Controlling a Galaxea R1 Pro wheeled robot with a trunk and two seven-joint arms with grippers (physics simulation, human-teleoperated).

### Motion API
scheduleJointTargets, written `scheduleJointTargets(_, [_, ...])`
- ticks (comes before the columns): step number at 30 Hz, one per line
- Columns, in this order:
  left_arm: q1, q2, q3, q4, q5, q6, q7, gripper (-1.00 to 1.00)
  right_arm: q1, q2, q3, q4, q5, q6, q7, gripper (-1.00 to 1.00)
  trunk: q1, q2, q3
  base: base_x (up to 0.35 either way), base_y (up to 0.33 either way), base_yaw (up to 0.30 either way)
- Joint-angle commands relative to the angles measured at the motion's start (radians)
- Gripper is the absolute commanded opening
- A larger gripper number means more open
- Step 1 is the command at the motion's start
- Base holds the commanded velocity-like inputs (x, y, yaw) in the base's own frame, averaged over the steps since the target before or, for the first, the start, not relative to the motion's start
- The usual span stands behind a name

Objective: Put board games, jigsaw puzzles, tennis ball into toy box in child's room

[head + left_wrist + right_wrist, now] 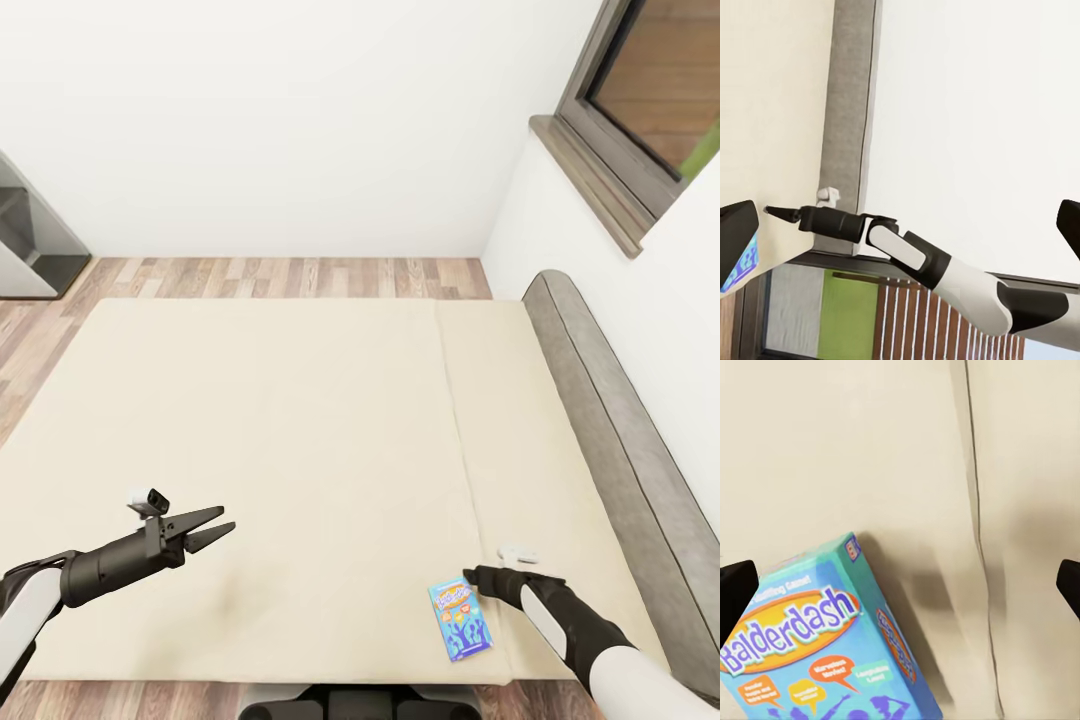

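Right gripper, jaws apart, hovering above small blue board game box on beige mattress bed; left gripper jaws slightly apart, nr left.

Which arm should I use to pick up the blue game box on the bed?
Right. The right hand sits right at the top edge of the Balderdash box near the bed's front edge, fingers apart. The left hand hovers far across the mattress, open but well away.
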Motion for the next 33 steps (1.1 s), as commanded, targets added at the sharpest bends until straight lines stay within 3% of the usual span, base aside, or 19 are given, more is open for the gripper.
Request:
scheduleJointTargets(1, [0.0, 0.0, 0.0, 0.0, -0.001, 0.004, -0.003, 1.0, 0.0, 0.0, 0.005, -0.001, -0.002, 0.005, 0.0, 1.0, 0.001, -0.002, -0.002, 0.0, 0.0, 0.0])
scheduleJointTargets(27, [0.0, 0.001, -0.002, -0.024, 0.006, 0.014, -0.021, 1.0, 0.014, 0.005, 0.006, -0.001, -0.009, 0.009, 0.008, 1.0, 0.001, -0.002, -0.012, 0.0, 0.0, 0.0])
scheduleJointTargets(31, [0.003, 0.005, -0.004, -0.051, 0.012, 0.022, -0.05, 1.0, 0.014, 0.006, 0.007, -0.001, -0.006, 0.01, 0.04, 1.0, 0.001, -0.002, -0.018, 0.0, 0.0, 0.0])
scheduleJointTargets(33, [0.004, 0.006, -0.004, -0.06, 0.013, 0.024, -0.095, 1.0, 0.014, 0.004, 0.007, -0.001, -0.005, 0.01, 0.071, 1.0, 0.001, -0.002, -0.021, 0.0, 0.0, 0.0])
